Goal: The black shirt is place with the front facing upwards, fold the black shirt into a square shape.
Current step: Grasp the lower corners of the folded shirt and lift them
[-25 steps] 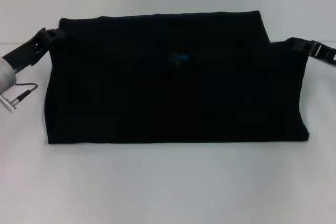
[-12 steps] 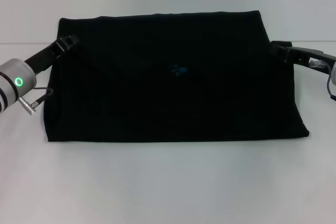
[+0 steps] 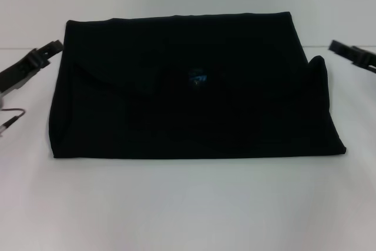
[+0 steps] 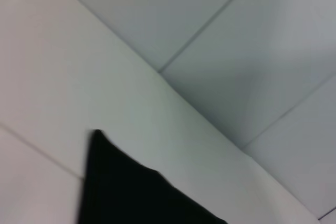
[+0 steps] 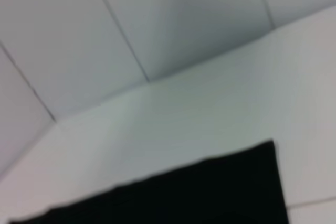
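Both grippers had drawn outward from the black shirt since half a second before, when each stood at its side edge. Left gripper: now apart from the cloth, just beside its far left corner, arm running off the left frame edge. Right gripper: well clear of the right edge, its arm cut off by the right frame edge. Fingers of both: small and dark in the head view, about half open, nothing held between them so far as could be made out.

Black shirt: lay folded into a broad rectangle on the white table, centred, near edge straight. A folded flap crossed the upper left part; its outline barely separated from the cloth beneath. A small bluish mark showed near the middle; no lettering could be read. At the right side a rounded corner of cloth stood up slightly.

Left wrist view: one pointed black corner of the shirt against the table; no fingers seen. Right wrist view: a straight black edge and corner of the shirt; no fingers seen.
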Controlling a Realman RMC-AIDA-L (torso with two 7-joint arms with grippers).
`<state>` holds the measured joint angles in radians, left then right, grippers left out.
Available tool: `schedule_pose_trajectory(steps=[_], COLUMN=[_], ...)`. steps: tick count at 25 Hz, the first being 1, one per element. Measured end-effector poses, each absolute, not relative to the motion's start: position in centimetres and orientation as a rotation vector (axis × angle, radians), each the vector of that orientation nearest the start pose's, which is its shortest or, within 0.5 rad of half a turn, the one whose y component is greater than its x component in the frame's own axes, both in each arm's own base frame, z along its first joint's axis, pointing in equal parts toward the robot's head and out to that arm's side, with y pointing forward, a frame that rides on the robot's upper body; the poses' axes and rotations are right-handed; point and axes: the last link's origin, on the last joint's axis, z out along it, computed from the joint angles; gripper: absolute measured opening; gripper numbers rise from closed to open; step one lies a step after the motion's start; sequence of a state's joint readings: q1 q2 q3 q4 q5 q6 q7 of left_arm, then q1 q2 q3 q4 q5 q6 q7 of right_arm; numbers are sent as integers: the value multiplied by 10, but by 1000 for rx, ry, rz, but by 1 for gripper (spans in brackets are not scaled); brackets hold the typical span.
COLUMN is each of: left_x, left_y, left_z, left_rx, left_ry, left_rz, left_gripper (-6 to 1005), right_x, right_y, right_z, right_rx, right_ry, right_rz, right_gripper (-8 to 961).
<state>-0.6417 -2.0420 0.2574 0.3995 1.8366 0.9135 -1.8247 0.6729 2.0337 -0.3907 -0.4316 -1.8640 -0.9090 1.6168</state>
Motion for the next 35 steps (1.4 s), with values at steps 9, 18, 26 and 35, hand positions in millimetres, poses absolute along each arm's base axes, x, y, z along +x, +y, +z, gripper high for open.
schedule_pose_trajectory(steps=[9, 18, 26, 35], left_x=[-335, -328, -328, -336], left_y=[387, 381, 379, 379], left_z=[60, 71, 71, 61], left_rx=[-1859, -2069, -2140, -2097], left_ry=[-1606, -1598, -1609, -1624], left_rz=[-834, -526, -324, -290], left_gripper=[717, 757, 761, 759], right_x=[304, 296, 293, 293], right_y=[373, 325, 315, 315], right_z=[40, -16, -35, -37], right_rx=[-2235, -2625, -2683, -2684], right_ry=[964, 687, 686, 689], right_rz=[819, 661, 631, 634], right_gripper=[827, 945, 944, 944])
